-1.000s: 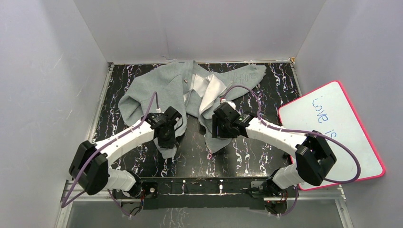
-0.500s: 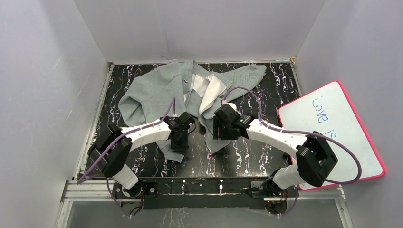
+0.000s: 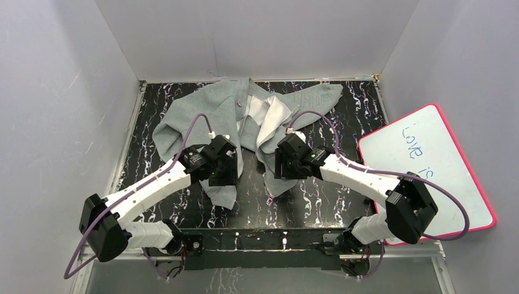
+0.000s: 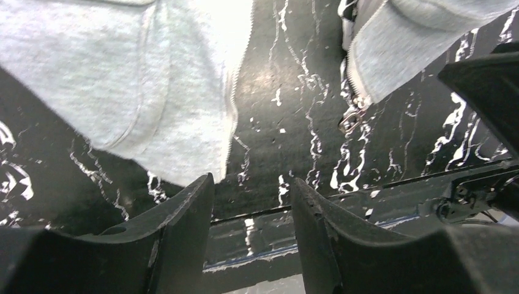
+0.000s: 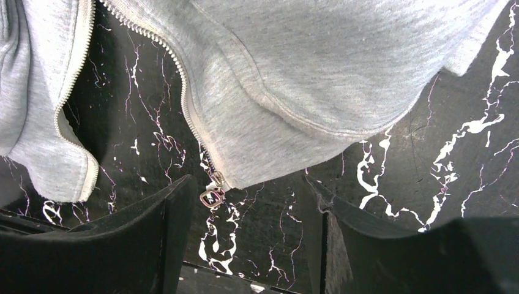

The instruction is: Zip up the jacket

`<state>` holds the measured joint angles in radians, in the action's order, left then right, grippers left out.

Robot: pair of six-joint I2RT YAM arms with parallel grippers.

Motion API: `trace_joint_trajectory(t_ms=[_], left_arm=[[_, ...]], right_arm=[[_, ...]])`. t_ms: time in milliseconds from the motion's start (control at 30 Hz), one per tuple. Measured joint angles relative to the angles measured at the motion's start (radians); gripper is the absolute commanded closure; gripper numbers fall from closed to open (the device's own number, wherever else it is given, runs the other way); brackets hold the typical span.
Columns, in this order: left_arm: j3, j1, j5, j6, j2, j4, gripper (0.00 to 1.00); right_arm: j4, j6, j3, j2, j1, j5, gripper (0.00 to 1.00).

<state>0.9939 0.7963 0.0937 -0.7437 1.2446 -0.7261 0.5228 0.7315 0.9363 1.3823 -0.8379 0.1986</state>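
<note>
The light grey jacket (image 3: 202, 116) lies unzipped at the back of the table, white lining showing at its middle. My left gripper (image 3: 223, 179) hovers open over the hem of the jacket's left front panel (image 4: 153, 92), nothing between its fingers (image 4: 183, 233). The panel's zipper edge (image 4: 235, 98) runs down just beyond them. My right gripper (image 3: 283, 171) is open above the lower corner of the right front panel (image 5: 306, 73). The metal zipper pull (image 5: 212, 196) lies on the table close to the left finger, not held.
The table (image 3: 343, 122) is black with white marbling, boxed in by pale walls on three sides. A whiteboard with a pink rim (image 3: 428, 165) leans at the right. A metal rail (image 3: 263, 236) runs along the near edge by the arm bases.
My left gripper swung right with the left panel's hem, then drew back left and opened, letting the hem go. The right gripper has hardly moved.
</note>
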Motion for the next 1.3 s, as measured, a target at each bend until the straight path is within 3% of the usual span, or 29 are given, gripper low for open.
trace_joint_trajectory(t_ms=[333,1300], left_arm=[[-0.076,0.000,0.042,0.018,-0.009,-0.098,0.49],[-0.064,0.054,0.023,0.089,0.300,-0.059,0.52]], right_arm=[[0.000,0.000,0.000,0.000,0.000,0.000,0.30],[0.000,-0.001,-0.017,0.000,0.000,-0.011,0.30]])
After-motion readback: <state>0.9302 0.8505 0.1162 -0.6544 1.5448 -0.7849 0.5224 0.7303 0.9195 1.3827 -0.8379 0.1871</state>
